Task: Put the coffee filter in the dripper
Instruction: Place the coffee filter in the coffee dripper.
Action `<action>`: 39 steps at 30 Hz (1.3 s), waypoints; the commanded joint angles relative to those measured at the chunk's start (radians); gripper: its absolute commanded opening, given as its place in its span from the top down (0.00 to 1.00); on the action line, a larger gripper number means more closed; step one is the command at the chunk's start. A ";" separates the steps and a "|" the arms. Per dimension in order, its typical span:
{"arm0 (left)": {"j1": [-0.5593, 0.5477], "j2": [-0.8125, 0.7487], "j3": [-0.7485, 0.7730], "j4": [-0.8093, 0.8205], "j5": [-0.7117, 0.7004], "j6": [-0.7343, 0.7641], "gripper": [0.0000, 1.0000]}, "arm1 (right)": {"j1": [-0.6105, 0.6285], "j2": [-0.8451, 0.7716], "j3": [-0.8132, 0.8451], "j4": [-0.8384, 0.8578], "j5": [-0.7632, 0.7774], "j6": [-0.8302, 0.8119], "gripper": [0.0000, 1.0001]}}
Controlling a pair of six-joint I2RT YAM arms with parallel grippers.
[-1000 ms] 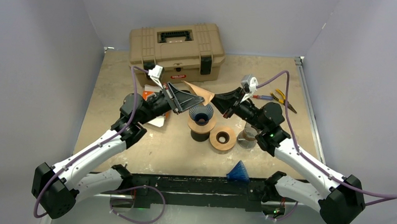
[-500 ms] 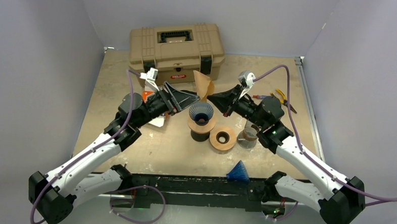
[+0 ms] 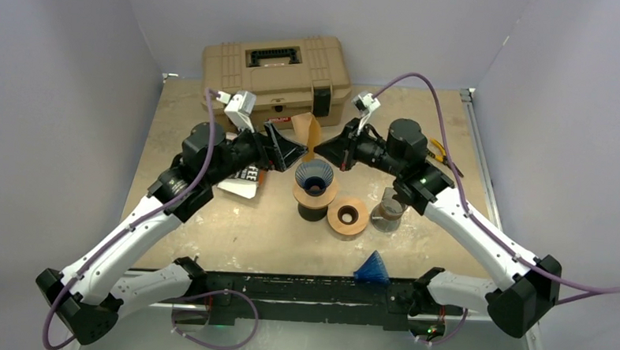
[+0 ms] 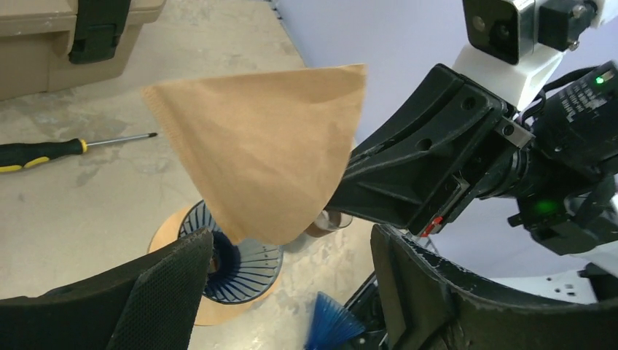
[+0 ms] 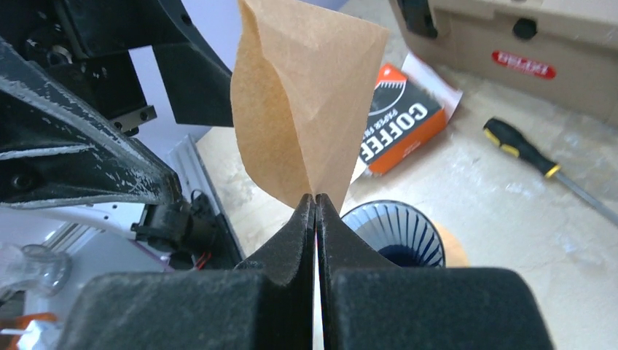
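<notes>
The coffee filter (image 3: 309, 132) is a brown paper cone, held upright in the air by its pointed end. My right gripper (image 3: 328, 150) is shut on that point, and in the right wrist view its fingers (image 5: 315, 198) pinch the paper (image 5: 306, 117). The dripper (image 3: 315, 177) is a blue ribbed cone on a wooden ring, standing just below and in front of the filter (image 4: 266, 157). My left gripper (image 3: 290, 148) is open beside the filter without touching it. The left wrist view shows its fingers (image 4: 291, 237) spread wide, with the dripper (image 4: 244, 264) between them far below.
A tan toolbox (image 3: 276, 72) stands at the back. A coffee filter box (image 3: 242, 177) lies left of the dripper. A second wooden ring (image 3: 348, 216) and a glass (image 3: 386, 213) sit to its right. A blue cone (image 3: 372, 268) lies near the front edge. Pliers (image 3: 438, 154) and a screwdriver (image 4: 44, 152) lie behind.
My left gripper has opened and let go of the filter. The right gripper still holds the filter, which is now upright.
</notes>
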 commanded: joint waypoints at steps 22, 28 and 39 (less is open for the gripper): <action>-0.096 0.163 0.144 -0.223 -0.312 0.242 0.46 | 0.004 0.129 0.127 -0.187 -0.160 0.122 1.00; -0.097 0.125 0.125 -0.245 -0.355 0.245 0.59 | 0.004 0.140 0.126 -0.182 -0.167 0.122 1.00; -0.097 0.101 0.111 -0.257 -0.349 0.252 1.00 | 0.004 0.122 0.126 -0.152 -0.161 0.085 1.00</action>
